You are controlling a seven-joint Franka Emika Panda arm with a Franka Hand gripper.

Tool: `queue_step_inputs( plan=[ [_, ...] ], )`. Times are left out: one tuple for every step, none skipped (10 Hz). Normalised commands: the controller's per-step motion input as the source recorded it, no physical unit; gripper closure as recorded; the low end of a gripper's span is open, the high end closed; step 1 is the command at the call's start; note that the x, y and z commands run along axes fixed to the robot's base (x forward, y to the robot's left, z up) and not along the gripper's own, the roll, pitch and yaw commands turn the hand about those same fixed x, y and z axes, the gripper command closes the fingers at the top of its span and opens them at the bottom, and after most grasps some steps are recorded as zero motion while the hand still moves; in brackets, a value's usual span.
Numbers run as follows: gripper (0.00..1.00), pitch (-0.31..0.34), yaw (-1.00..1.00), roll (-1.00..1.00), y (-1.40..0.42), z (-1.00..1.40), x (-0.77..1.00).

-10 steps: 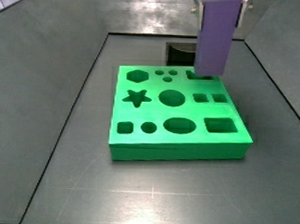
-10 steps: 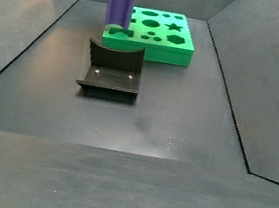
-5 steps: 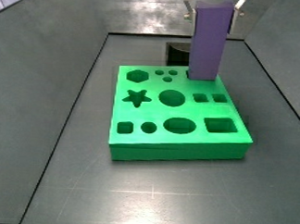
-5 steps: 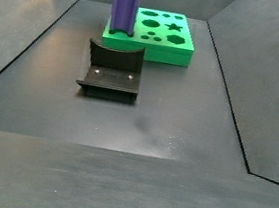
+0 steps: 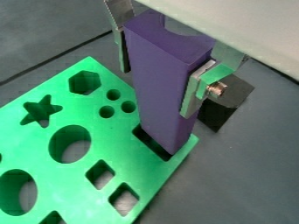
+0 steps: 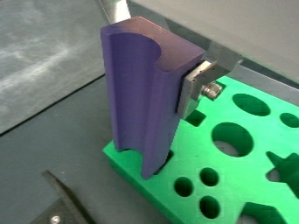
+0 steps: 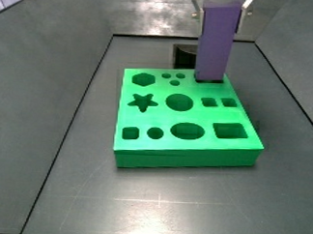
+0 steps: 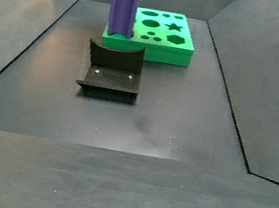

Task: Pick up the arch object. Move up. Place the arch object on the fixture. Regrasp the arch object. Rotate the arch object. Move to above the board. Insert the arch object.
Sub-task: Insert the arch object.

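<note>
1. The gripper (image 5: pixel 163 66) is clamping the arch object (image 5: pixel 160 86) near its upper end; in both wrist views the silver finger plates (image 6: pixel 197 80) are pressing flat against its sides, with nothing else between them.
2. The arch object (image 7: pixel 216 41) is hanging upright, long axis vertical, directly beneath the gripper, over the board's (image 7: pixel 184 149) far edge, the edge nearest the fixture (image 8: pixel 112 74).
3. Its lower end is hanging near a dark cutout (image 5: pixel 153 143) at the board's corner; in a wrist view the tip (image 6: pixel 149 164) looks to be still above the board, slightly off the hole toward the fixture.
4. Judgement: the insert is turning on the block coming plumb over that cutout, so the coming travel is reading as a slight shift over the hole, then straight down along its long axis.
5. The fixture (image 5: pixel 228 98) is standing empty just beyond the board (image 5: pixel 70 131).
</note>
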Motion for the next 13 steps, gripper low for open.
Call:
queue_step_inputs(
  plan=[
    [1.0, 0.0, -0.02, 0.02, -0.26, 0.0, -0.23],
    [1.0, 0.0, 0.03, 0.02, -0.08, 0.0, 0.0],
    [1.0, -0.033, 0.0, 0.0, -0.02, -0.1, 0.05],
    [1.0, -0.006, 0.04, -0.08, 0.07, -0.27, 0.0],
    [1.0, 0.0, 0.28, -0.04, 0.0, -0.28, 0.04],
    [1.0, 0.0, 0.3, 0.0, -0.37, -0.13, 0.0],
    [1.0, -0.024, 0.19, -0.05, -0.17, -0.23, 0.0],
    [1.0, -0.01, 0.07, -0.38, 0.17, -0.4, 0.0],
    [1.0, 0.017, 0.18, -0.41, 0.23, -0.36, 0.01],
    [1.0, 0.101, 0.1, -0.38, 0.29, -0.4, 0.28],
    [1.0, 0.13, 0.01, -0.33, 0.33, -0.47, 0.18],
    [1.0, 0.049, 0.0, -0.22, 0.22, -0.72, 0.17],
    [1.0, 0.004, 0.0, -0.17, 0.14, -0.75, 0.13]
  ],
)
